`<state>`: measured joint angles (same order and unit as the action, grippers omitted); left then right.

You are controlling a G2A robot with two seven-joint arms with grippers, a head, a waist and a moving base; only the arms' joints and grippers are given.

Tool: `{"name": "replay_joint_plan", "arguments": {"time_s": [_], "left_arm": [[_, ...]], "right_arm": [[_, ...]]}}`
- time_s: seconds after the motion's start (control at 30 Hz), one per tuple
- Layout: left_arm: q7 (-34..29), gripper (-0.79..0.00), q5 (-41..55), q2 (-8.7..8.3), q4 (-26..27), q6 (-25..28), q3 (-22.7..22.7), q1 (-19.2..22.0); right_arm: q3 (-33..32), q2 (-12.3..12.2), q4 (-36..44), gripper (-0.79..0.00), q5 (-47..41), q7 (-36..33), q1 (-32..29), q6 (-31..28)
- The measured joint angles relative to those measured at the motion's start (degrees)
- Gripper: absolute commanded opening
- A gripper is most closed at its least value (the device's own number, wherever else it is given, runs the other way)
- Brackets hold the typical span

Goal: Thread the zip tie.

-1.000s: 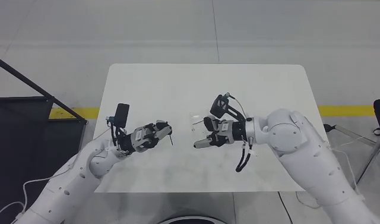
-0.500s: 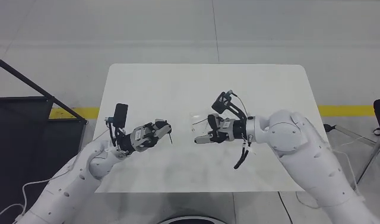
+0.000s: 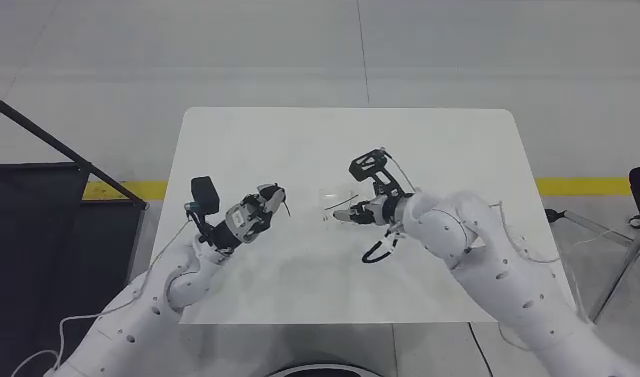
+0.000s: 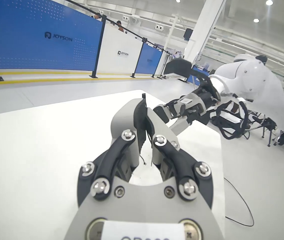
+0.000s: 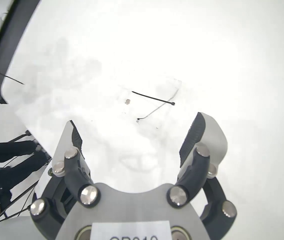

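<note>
My left gripper (image 3: 272, 196) (image 4: 144, 106) is shut on a thin black zip tie (image 4: 143, 97), held above the white table (image 3: 430, 147). The tie's end sticks out past the fingertips and a short tail hangs behind them. A second black zip tie (image 5: 154, 98) (image 3: 341, 194) lies on the table near the middle, its small head pointing toward my right side. A faint grey line crosses under it. My right gripper (image 5: 137, 126) (image 3: 343, 215) hovers just short of that tie, open, with nothing between its fingers. The two grippers face each other, a short gap apart.
A faint clear film (image 3: 328, 195) lies under the loose tie. A black panel on a stand (image 3: 40, 207) sits off the table's left edge. The far half of the table is bare white.
Both grippers have shifted away from the robot's body toward the table's middle. The right one now hangs over the loose tie. The left still holds its tie.
</note>
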<state>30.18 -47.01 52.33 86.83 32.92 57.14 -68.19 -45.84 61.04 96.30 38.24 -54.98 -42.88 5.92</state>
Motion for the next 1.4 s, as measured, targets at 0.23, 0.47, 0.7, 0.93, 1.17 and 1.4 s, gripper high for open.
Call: {"name": "replay_joint_plan", "arguments": {"time_s": [0.23,0.47,0.7,0.93,1.17,1.4], "left_arm": [[2.24,-0.785,-2.08,0.38,-0.12,-1.32,-0.06,-0.33],[1.02,-0.785,-2.67,0.54,0.71,-2.79,0.15,-0.78],[0.63,-0.785,-3.66,1.23,1.58,-4.39,0.85,-1.89],[0.22,-0.785,-3.94,1.69,1.63,-4.05,1.38,-2.16],[0.23,-0.785,-3.94,1.68,1.62,-4.06,1.37,-2.16],[0.23,-0.785,-3.93,1.68,1.62,-4.06,1.37,-2.16]], "right_arm": [[0.08,0.04,-0.12,0.0,0.02,-0.17,0.13,0.12],[0.15,0.18,-1.0,0.0,1.0,0.25,-0.28,0.04],[1.49,1.93,-7.6,-0.102,-0.61,-1.12,4.02,0.4],[3.91,4.02,-14.55,-0.406,-2.51,-1.82,8.23,-1.25],[5.3,5.69,-19.92,-0.419,-4.29,-3.03,11.0,-2.66],[6.08,6.9,-22.77,-0.434,-4.98,-3.09,12.34,-3.6]]}}
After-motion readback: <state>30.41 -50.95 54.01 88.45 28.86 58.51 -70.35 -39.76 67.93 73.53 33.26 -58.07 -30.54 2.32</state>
